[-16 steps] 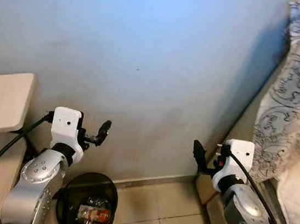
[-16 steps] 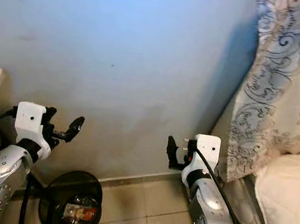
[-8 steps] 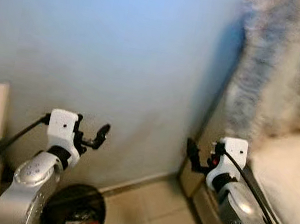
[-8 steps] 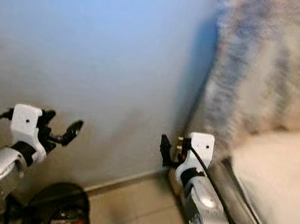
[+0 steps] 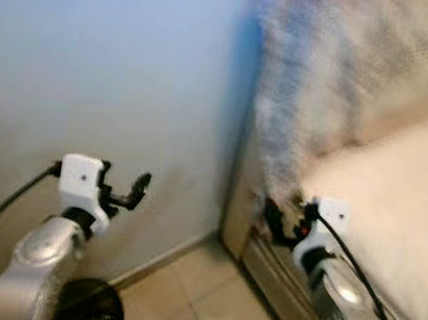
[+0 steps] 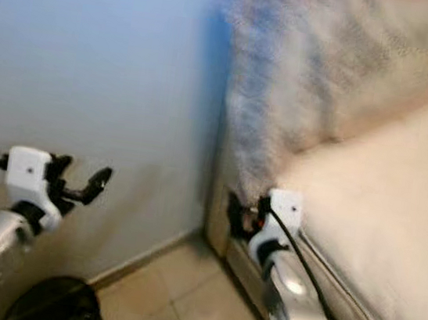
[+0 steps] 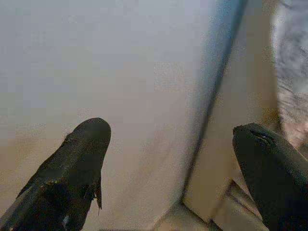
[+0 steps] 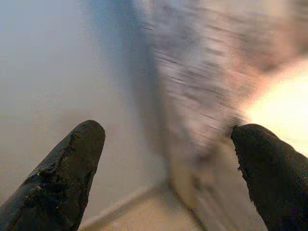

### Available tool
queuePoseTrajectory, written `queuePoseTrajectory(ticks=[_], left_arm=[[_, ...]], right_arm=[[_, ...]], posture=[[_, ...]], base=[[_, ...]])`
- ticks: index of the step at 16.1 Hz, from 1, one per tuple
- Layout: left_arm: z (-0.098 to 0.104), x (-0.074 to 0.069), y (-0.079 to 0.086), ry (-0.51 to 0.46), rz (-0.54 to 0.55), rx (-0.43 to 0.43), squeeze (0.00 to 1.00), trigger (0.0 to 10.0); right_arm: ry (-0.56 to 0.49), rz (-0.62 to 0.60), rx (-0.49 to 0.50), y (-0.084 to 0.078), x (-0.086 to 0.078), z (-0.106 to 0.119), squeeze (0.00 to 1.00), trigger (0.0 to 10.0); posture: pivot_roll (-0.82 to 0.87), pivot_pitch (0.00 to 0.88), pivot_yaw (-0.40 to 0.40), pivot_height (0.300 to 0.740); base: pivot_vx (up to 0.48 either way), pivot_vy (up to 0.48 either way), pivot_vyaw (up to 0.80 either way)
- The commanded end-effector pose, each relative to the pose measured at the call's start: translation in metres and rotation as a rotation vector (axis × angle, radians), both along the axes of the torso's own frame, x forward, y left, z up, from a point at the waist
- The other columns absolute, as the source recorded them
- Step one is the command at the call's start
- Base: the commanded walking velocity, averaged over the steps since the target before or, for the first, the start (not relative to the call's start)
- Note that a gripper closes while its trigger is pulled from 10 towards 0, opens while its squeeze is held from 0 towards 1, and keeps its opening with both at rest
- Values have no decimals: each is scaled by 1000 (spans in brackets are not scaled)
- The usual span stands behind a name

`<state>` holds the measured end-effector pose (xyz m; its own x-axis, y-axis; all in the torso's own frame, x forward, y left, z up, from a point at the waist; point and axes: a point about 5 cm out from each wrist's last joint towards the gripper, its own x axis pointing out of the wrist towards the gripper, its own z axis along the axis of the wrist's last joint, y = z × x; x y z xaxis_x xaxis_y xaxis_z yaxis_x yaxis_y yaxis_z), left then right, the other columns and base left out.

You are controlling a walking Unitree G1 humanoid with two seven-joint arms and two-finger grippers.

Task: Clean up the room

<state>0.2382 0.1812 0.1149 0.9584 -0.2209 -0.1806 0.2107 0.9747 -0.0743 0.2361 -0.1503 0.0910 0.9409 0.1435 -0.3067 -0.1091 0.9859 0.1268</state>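
Swinging right, the whole view slides the cream bed [image 5: 399, 192] across the right while the round black bin [image 5: 87, 313] sinks lower left; left gripper [image 5: 127, 190] and right gripper [image 5: 275, 219] hover spread, empty.

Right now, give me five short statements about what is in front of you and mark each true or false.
1. Both hands are open and empty. True: left hand, right hand.
2. A bed stands on the robot's right. True.
3. The floor is carpeted. False: it is tiled.
4. The right hand holds the patterned fabric. False: it holds nothing.
5. The dark bin sits on the bed. False: it stands on the floor under the left arm.
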Motion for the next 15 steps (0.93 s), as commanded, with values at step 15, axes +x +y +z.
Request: queuePoseTrajectory(ticks=[15], left_arm=[[6,2,14,-60,230,47,0,10000]], right_arm=[[-17,-1,-3,1,8,5,1000,10000]], posture=[[43,0,24,740]], base=[[0,0,-759]])
